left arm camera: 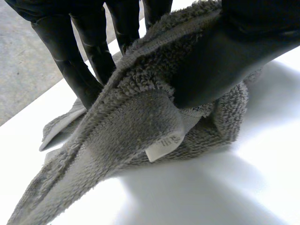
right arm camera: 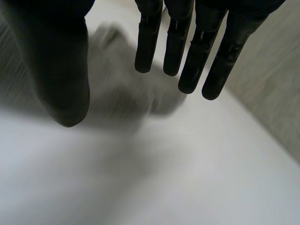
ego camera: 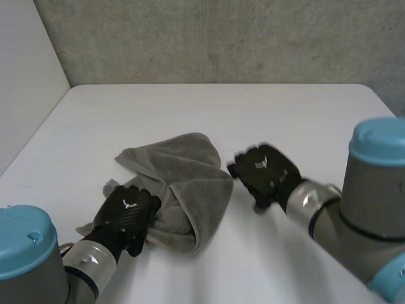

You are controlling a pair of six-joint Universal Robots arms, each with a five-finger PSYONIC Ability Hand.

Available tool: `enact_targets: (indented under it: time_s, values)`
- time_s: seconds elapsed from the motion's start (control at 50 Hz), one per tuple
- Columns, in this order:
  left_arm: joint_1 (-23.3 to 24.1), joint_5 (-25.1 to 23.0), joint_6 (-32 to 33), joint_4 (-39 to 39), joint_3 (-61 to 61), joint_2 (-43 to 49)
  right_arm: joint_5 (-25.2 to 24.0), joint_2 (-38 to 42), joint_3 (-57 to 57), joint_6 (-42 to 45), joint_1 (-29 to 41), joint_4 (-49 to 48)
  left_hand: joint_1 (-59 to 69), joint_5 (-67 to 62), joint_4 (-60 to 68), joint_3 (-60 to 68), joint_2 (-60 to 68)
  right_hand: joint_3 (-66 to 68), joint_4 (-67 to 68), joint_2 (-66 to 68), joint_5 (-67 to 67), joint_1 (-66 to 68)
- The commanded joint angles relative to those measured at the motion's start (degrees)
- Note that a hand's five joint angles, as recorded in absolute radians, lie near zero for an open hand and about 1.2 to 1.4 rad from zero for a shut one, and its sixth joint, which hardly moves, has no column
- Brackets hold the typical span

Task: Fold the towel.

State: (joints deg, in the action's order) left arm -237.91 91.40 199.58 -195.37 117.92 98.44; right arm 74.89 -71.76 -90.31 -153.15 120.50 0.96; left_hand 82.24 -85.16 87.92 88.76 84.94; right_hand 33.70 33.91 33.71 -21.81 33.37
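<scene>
The towel is nowhere near folded (just a rumpled heap), left hand pinching one end, right hand spread empty alongside.

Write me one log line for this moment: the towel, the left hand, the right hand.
towel: grey, bunched on table | left hand: pinching towel at its near-left side | right hand: open, beside towel, holding nothing
</scene>
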Motion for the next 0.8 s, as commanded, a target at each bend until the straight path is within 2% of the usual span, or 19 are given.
enact_targets:
  time_s: [0.02,0.06,0.14,0.18,0.32,0.38,0.4,0.42,0.44,0.46,0.48,0.5,0.6,0.64,0.7,0.74,0.76,0.8]
  values:
    - [2.18,0.36,-0.24,0.52,0.55,-0.26,-6.42,4.96,11.56,-9.88,0.35,-0.87,-2.24,15.16,-7.92,-8.76,-4.94,0.60,0.39,0.60,-2.50,0.93]
    - [2.62,0.36,-0.15,0.52,1.17,-0.61,-8.44,10.29,16.72,-11.46,1.83,-0.08,-2.24,15.16,-7.92,-8.76,-4.94,0.77,0.56,0.76,-2.67,1.10]
    - [3.68,0.36,-0.24,0.61,1.43,-0.70,-9.06,15.16,21.05,-11.90,3.42,2.03,-2.24,15.16,-7.92,-8.76,-4.94,0.94,0.73,0.93,-2.83,1.27]
    - [5.17,0.36,-0.24,0.61,1.52,-0.61,-9.41,20.05,24.55,-11.90,4.30,4.57,-2.24,15.16,-7.92,-8.76,-4.94,2.28,2.07,2.27,-4.17,2.61]
    - [6.49,0.45,-0.24,0.52,1.43,-0.09,-10.20,26.84,28.79,-12.17,6.15,7.57,-2.24,15.16,-7.92,-8.76,-4.94,3.80,3.59,3.79,-5.69,4.13]
    - [6.58,0.45,-0.24,0.52,1.43,0.00,-9.50,28.60,29.67,-12.17,6.32,7.57,-2.24,15.16,-7.92,-8.76,-4.94,8.17,7.96,8.16,-10.07,8.50]
    - [6.58,0.36,-0.24,0.43,1.35,0.00,-9.41,28.95,29.84,-12.25,6.41,7.57,-2.24,15.16,-7.92,-8.76,-4.94,13.17,12.96,13.16,-15.06,13.50]
    - [6.49,0.36,-0.24,0.43,1.35,-0.09,-9.41,29.13,30.10,-12.26,6.32,7.57,-2.24,15.16,-7.92,-8.76,-4.94,23.54,23.33,23.54,-25.44,23.87]
    - [6.49,0.36,-0.24,0.43,1.35,-0.09,-9.41,29.13,30.11,-12.26,6.32,7.57,-2.24,15.16,-7.92,-8.76,-4.94,23.65,23.44,23.64,-25.54,23.98]
    - [6.49,0.36,-0.24,0.43,1.26,-0.09,-9.50,28.78,30.19,-12.34,6.32,7.57,-2.24,15.16,-7.92,-8.76,-4.94,37.64,37.43,37.63,-39.53,37.97]
    - [6.49,0.36,-0.24,0.43,1.26,-0.09,-9.50,28.78,30.19,-12.34,6.32,7.57,-2.24,15.16,-7.92,-8.76,-4.94,37.78,37.57,37.77,-39.67,38.11]
    - [6.49,0.36,-0.24,0.43,1.26,-0.09,-9.50,28.26,30.19,-12.78,6.32,7.48,-2.24,15.16,-7.92,-8.76,-4.94,46.21,46.00,46.20,-48.11,46.54]
    - [6.40,0.27,-0.24,0.17,0.91,0.00,-7.83,23.42,29.31,-19.20,5.97,4.58,-2.24,15.16,-7.92,-8.76,-4.94,46.30,46.09,46.29,-48.19,46.63]
    - [6.23,0.27,-0.24,0.08,0.73,0.00,-4.25,18.87,26.17,-24.45,5.10,-1.89,-2.24,15.16,-7.92,-8.76,-4.94,46.30,46.09,46.29,-48.19,46.63]
    - [5.79,0.18,-0.24,-0.27,0.29,0.09,-1.85,16.56,23.34,-26.41,3.69,-5.44,-2.24,15.16,-7.92,-8.76,-4.94,46.30,46.09,46.29,-48.19,46.63]
    - [5.35,0.10,-0.15,-0.53,-0.84,0.53,3.65,11.49,17.04,-27.81,0.89,-11.21,-2.24,15.16,-7.92,-8.76,-4.94,46.30,46.09,46.29,-48.19,46.63]
    - [5.35,0.10,-0.15,-0.54,-0.85,0.53,3.68,11.46,17.01,-27.81,0.87,-11.24,-2.24,15.16,-7.92,-8.76,-4.94,46.30,46.09,46.29,-48.19,46.63]
    - [4.04,0.36,-0.24,-0.71,-2.69,1.32,9.54,6.04,10.36,-27.81,-0.53,-16.49,-2.24,15.16,-7.92,-8.76,-4.94,46.30,46.09,46.29,-48.19,46.63]
